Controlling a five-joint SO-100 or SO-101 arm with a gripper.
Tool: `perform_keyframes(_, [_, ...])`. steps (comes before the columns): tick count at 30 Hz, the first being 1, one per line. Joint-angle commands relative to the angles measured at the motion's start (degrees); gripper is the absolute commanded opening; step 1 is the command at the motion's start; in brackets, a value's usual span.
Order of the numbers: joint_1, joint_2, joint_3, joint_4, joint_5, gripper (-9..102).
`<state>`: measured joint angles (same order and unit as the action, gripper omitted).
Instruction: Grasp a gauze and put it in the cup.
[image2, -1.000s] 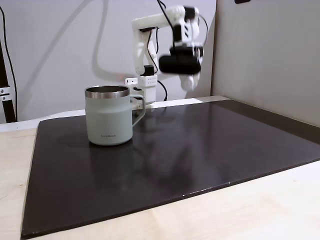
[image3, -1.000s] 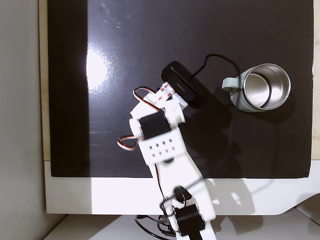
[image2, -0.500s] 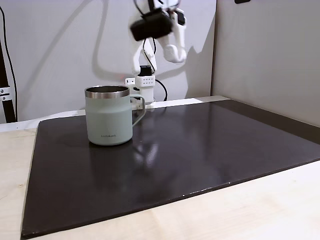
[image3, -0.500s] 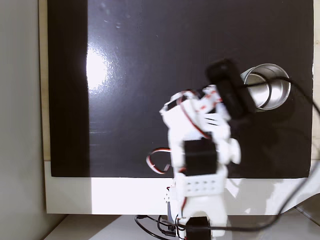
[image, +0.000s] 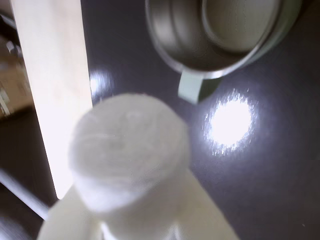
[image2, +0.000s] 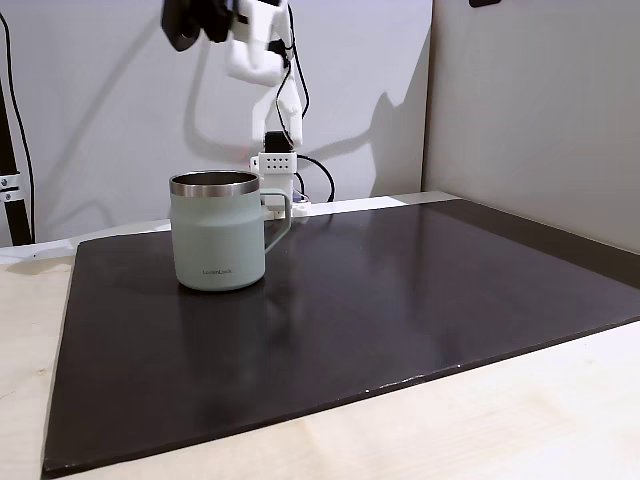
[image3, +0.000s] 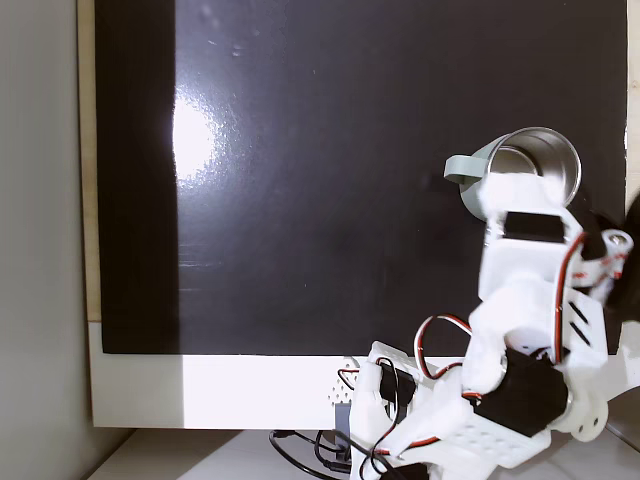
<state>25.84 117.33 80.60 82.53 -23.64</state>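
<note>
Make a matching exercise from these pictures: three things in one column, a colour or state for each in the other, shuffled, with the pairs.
Things:
1. gauze
2. cup
3. mat

Colours or states:
A. dark and glossy, lying flat on the table
B. white and soft, held up close to the wrist camera
C. sage green with a steel rim, standing upright and empty

Pairs: 1-B, 2-C, 3-A

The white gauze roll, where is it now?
In the wrist view the gauze sits up close in the gripper, above the dark mat, just short of the cup.
</note>
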Motion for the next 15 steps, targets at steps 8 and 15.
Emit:
perform_keyframes(8, [7.8, 0.3, 8.3, -9.4, 0.2, 0])
perform_keyframes(15, [7.3, -6.2, 9.2, -12.5, 1.3, 0])
